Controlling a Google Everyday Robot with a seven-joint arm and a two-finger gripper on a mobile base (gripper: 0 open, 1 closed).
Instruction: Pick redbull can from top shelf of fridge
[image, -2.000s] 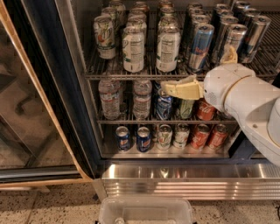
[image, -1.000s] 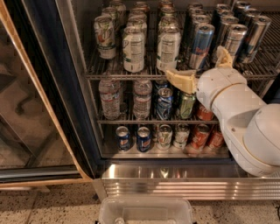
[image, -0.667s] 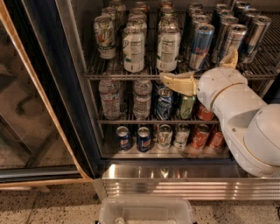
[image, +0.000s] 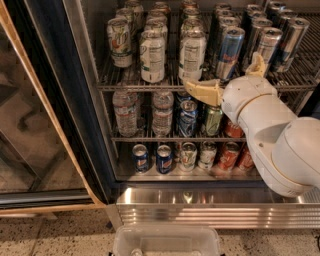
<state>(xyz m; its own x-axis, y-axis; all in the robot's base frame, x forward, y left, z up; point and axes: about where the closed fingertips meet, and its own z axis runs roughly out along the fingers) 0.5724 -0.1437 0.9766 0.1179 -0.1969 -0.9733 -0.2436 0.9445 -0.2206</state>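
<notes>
The redbull can (image: 230, 50), blue and silver with a silver lid, stands at the front of the top shelf (image: 145, 86), right of centre, inside the fridge (image: 50, 75). My gripper (image: 222, 74) is open at the shelf's front edge, just in front of the can's lower part. One cream finger (image: 200, 91) points left along the shelf edge. The other finger (image: 257, 62) points up to the right of the can. The fingers hold nothing. My white arm (image: 270, 135) covers the right side of the lower shelves.
Wider white-labelled cans (image: 152, 55) fill the top shelf's left half, and greyer slim cans (image: 290, 37) stand at its right. Water bottles (image: 125, 112) are on the middle rack and cola cans (image: 230, 155) below. The glass door (image: 25, 125) stands open at left. A clear plastic bin (image: 167, 242) sits on the floor.
Over two seconds the gripper has stayed at the top shelf's front edge, and the arm has shifted a little left. In the last second it has barely moved.
</notes>
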